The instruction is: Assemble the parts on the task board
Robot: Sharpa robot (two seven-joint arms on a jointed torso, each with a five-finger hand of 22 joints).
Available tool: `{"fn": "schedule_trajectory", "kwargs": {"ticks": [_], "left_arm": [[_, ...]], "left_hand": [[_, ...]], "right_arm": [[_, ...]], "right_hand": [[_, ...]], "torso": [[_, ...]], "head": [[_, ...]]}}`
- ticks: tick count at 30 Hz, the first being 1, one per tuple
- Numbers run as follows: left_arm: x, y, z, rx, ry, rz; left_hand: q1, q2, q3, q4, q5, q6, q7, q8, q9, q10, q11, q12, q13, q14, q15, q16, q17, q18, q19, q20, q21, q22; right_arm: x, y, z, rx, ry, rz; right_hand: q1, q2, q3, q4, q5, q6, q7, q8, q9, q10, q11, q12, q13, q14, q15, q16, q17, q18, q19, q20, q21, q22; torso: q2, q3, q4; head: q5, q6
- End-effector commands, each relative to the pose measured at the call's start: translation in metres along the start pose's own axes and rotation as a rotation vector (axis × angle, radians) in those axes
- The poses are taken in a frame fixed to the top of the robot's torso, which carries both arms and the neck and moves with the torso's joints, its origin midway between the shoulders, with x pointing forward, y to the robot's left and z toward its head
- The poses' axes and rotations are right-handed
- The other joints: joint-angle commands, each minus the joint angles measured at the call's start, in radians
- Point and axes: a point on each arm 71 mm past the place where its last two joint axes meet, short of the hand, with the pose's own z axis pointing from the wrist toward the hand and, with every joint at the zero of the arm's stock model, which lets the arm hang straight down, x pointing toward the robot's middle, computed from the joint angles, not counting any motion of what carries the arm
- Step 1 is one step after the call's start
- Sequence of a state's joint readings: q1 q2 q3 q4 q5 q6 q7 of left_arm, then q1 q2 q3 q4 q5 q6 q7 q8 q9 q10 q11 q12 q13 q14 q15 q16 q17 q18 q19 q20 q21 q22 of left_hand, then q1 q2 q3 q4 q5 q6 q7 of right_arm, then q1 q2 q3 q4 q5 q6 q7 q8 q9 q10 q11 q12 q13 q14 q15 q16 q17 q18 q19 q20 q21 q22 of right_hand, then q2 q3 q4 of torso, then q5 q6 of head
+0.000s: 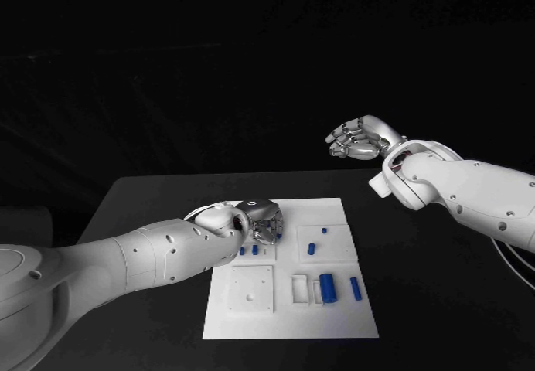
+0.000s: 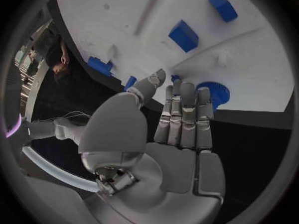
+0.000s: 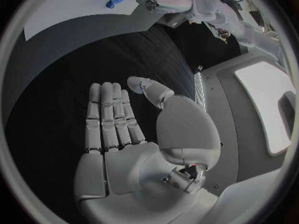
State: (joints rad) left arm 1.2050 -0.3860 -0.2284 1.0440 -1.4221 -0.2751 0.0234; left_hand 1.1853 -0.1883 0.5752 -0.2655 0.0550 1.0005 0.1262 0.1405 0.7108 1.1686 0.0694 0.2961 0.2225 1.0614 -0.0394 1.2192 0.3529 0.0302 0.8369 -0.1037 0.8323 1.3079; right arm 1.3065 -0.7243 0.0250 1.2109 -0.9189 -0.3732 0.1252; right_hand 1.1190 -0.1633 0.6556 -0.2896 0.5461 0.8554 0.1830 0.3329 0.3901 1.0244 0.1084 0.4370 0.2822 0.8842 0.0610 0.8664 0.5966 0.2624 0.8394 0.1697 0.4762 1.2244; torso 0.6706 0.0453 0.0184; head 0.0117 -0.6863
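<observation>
The task board (image 1: pixel 335 325) lies on the counter (image 1: pixel 145 201). The left hand (image 1: pixel 259 220) hangs over its far left part, the parts (image 1: pixel 325 283) lying nearer the robot; the right hand (image 1: pixel 362 139) is raised well apart, beyond the board.

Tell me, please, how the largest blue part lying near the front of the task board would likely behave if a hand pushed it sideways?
The largest blue part looks rounded and lies lengthwise, so it would probably roll. It seems small and rigid, likely light. The task board looks smooth, so it might also slide.
</observation>
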Motion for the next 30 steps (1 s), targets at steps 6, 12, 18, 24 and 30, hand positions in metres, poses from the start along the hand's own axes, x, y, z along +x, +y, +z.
{"fn": "schedule_trajectory", "kwargs": {"ticks": [6,12,18,24,30], "left_arm": [[-0.0003,-0.0050,0.0044,0.005,-0.017,0.012],[0.0013,-0.0038,0.0052,-0.003,-0.020,0.012],[0.0017,-0.0034,0.0069,-0.009,-0.019,0.014],[0.0054,-0.0028,0.0075,-0.014,-0.007,0.012],[0.0083,-0.0011,0.0085,-0.028,0.007,0.012]], "left_hand": [[-0.002,0.001,0.002,0.006,-0.004,-0.005,0.003,-0.001,-0.005,-0.010,0.000,0.011,0.005,0.008,-0.001,0.008,0.003,0.019,0.012,-0.035,0.004,0.007],[0.003,0.002,0.005,0.006,-0.004,-0.008,0.004,-0.001,-0.009,-0.025,0.002,0.014,0.008,0.009,0.001,0.012,0.004,0.020,0.014,-0.034,0.004,0.009],[0.007,-0.001,0.007,0.006,-0.004,-0.015,0.007,-0.004,-0.015,-0.038,0.004,0.017,0.011,0.009,0.002,0.014,0.005,0.022,0.015,-0.032,0.003,0.010],[0.010,0.001,0.009,0.006,-0.004,-0.017,0.008,-0.004,-0.018,-0.046,0.005,0.020,0.013,0.008,0.003,0.014,0.005,0.022,0.016,-0.031,0.003,0.011],[0.010,-0.001,0.009,0.008,-0.004,-0.030,0.006,-0.008,-0.025,-0.063,0.008,0.024,0.016,0.006,0.006,0.014,0.005,0.023,0.014,-0.029,0.001,0.012]], "right_arm": [[0.0030,0.0017,-0.0001,-0.015,0.018,-0.009],[0.0034,0.0021,-0.0002,-0.016,0.020,-0.012],[0.0039,0.0025,0.0001,-0.017,0.020,-0.012],[0.0041,0.0031,-0.0002,-0.018,0.021,-0.011],[0.0041,0.0031,-0.0004,-0.018,0.021,-0.011]], "right_hand": [[0.004,0.003,-0.008,-0.001,-0.006,-0.002,0.001,0.003,-0.001,0.009,-0.001,-0.009,-0.004,-0.001,0.008,0.002,-0.002,-0.001,0.010,0.000,-0.006,0.003],[0.004,0.002,-0.008,-0.001,-0.006,-0.003,0.001,0.003,-0.002,0.011,-0.001,-0.013,-0.006,-0.001,0.008,0.003,-0.003,-0.001,0.011,0.000,-0.008,0.004],[0.005,0.003,-0.008,-0.001,-0.006,-0.003,0.001,0.002,-0.002,0.014,-0.001,-0.016,-0.008,-0.001,0.008,0.003,-0.004,-0.001,0.012,0.000,-0.009,0.005],[0.005,0.003,-0.008,-0.001,-0.006,-0.004,0.002,0.002,-0.002,0.015,-0.001,-0.018,-0.009,0.000,0.008,0.004,-0.004,-0.001,0.013,-0.001,-0.010,0.005],[0.005,0.003,-0.008,-0.001,-0.006,-0.004,0.002,0.002,-0.003,0.016,-0.001,-0.019,-0.010,0.000,0.008,0.004,-0.004,-0.001,0.013,-0.001,-0.010,0.006]], "torso": [[0.000,0.0002,0.0001],[-0.001,0.0000,-0.0003],[0.000,0.0010,0.0004],[0.000,0.0006,-0.0005],[0.000,0.0005,-0.0001]], "head": [[-0.002,-0.003],[0.004,-0.002],[0.001,-0.002],[0.000,-0.004],[-0.005,-0.007]]}}
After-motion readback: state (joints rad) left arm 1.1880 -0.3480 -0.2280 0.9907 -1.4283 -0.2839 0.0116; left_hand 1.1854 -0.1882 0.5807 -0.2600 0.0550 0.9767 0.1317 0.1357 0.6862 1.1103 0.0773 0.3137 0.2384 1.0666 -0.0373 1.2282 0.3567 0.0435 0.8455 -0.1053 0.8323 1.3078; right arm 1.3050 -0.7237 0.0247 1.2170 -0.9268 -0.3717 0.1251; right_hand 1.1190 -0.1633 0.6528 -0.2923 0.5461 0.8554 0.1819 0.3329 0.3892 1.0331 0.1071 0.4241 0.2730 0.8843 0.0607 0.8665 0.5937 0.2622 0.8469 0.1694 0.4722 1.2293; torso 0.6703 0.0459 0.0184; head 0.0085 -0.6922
